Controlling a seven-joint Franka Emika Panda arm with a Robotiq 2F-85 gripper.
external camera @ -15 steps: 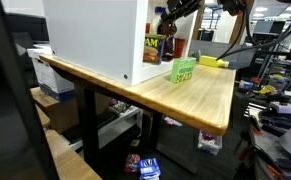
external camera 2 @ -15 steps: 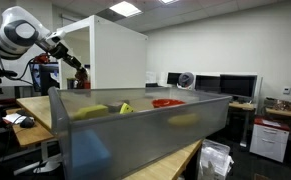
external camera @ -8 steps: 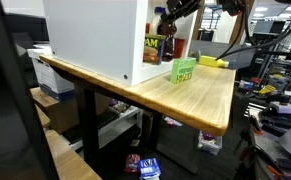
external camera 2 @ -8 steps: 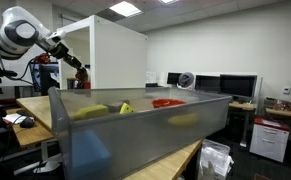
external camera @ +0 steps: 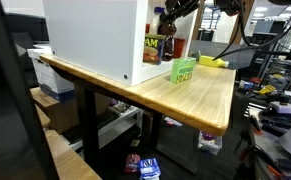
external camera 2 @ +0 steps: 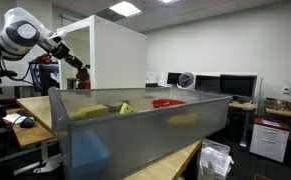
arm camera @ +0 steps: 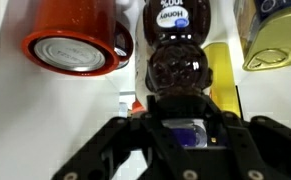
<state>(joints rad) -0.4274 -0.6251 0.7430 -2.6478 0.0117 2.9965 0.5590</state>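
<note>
Wrist view, going from the left: there's a red can (arm camera: 73,45) seen end-on, silver lid facing the camera, against a white surface. Just beside it in the middle is the dark bottle (arm camera: 175,55), dark cap toward the camera, with a label that reads something like "honey". Right of that is a yellow can (arm camera: 270,40), partly cut off by the frame edge.

The claw (arm camera: 178,105) comes in from the bottom and is lined up dead on the bottle. Its jaws are spread apart, so it's released and not gripping anything. The bottle's cap sits in the gap. Can't tell whether either finger actually touches it.

In an exterior view, a white cabinet (external camera: 90,35) fills the left part of a wooden table (external camera: 200,95). The claw hangs at the cabinet's open side, right above the stuff stored there, and a green box (external camera: 184,70) stands on the tabletop a bit further right, apart from the cabinet.

In an exterior view shot across a grey bin (external camera 2: 135,125), the arm reaches in from the left toward the cabinet's edge.
</note>
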